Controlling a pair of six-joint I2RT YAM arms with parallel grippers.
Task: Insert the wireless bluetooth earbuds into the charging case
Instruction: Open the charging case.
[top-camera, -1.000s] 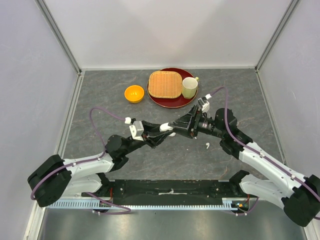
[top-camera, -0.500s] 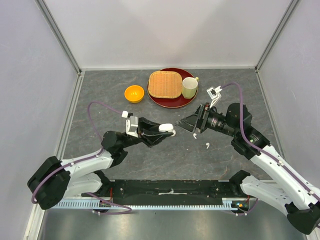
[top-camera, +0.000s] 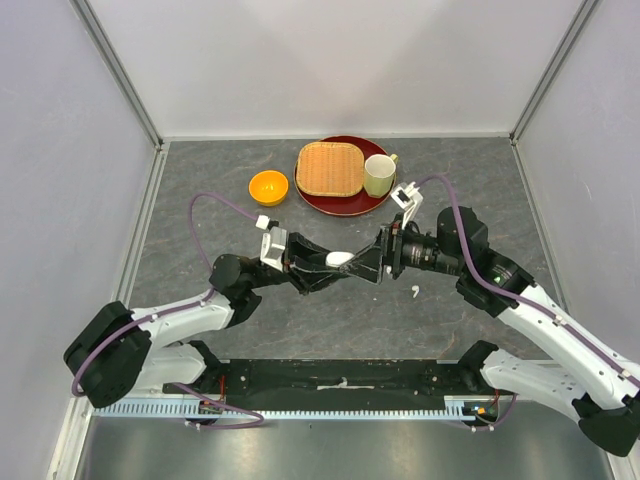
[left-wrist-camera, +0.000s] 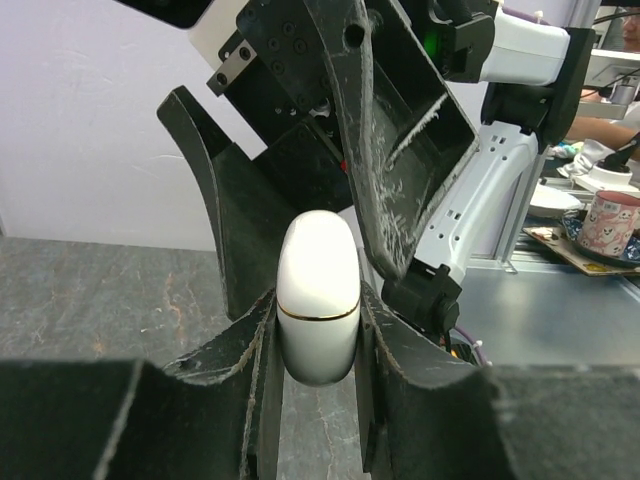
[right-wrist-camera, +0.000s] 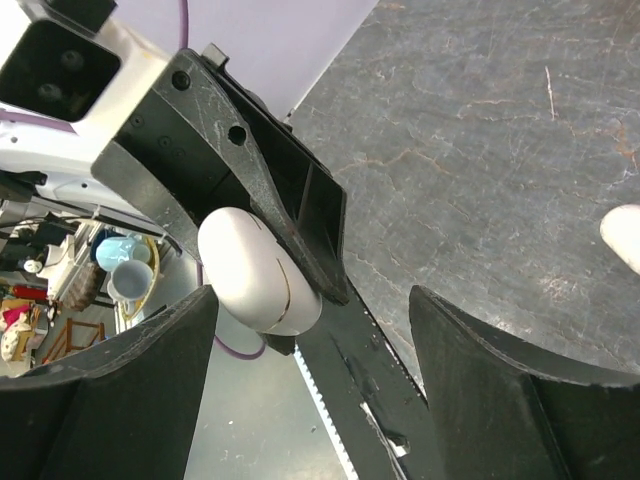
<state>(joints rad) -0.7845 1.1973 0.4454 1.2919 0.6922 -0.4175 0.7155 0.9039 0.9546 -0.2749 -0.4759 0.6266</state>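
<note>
Grey stone-look surface (top-camera: 200, 200). Left pincer (left-wrist-camera: 316, 345) clamped on shut case (left-wrist-camera: 318, 270), aloft over middle. Right pincer (top-camera: 372, 262) gaping around case end. Earbuds lie right of middle. Risk: clumsy squeeze twists case loose.

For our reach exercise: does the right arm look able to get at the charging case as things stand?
Probably yes: the right gripper stands open facing the charging case, which sticks out beyond the left gripper holding it; nothing lies between.

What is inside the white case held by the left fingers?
Nothing inside shows: the case is shut, clamped between the left fingers, so its contents are hidden. Two earbuds lie outside, on the table.
</note>
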